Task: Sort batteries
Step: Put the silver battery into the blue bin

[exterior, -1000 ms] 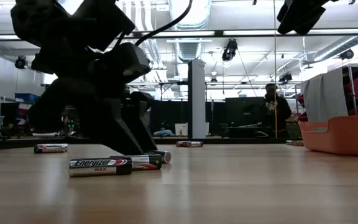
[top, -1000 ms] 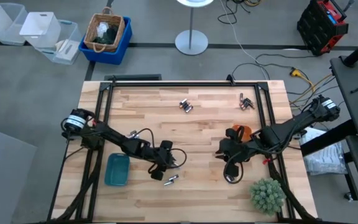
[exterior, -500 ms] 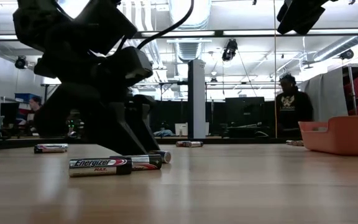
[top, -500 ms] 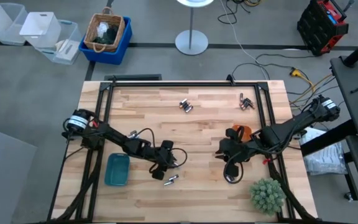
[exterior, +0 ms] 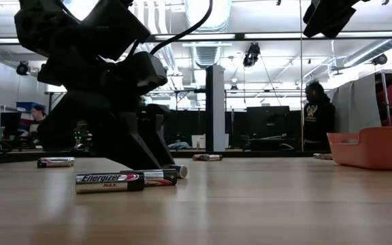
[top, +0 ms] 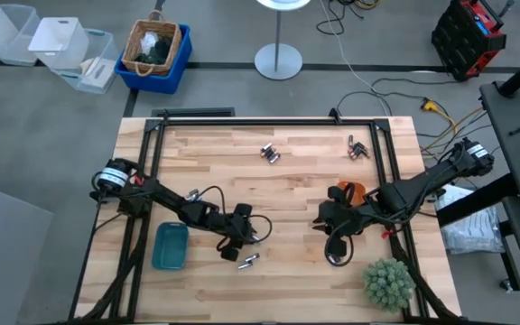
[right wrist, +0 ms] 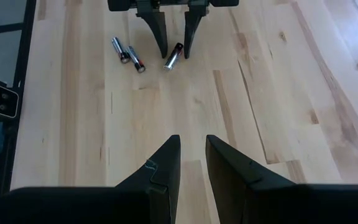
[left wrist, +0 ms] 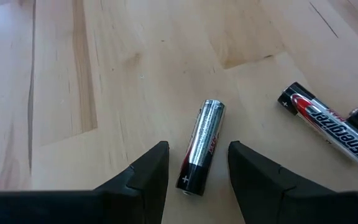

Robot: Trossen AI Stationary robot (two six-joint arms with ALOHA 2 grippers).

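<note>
Two dark, slender jointed arms are seen, each trailed by looped black cables, with a silvery round joint cap near each base and a black tool [left wrist: 194, 163] of two tapered wedge-shaped fingers [right wrist: 160, 165].

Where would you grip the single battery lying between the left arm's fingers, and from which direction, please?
Across the middle of the battery, from straight above. It lies flat on the table, alone, its long axis running between the open left end effector fingers, so they close on its round sides.
</note>
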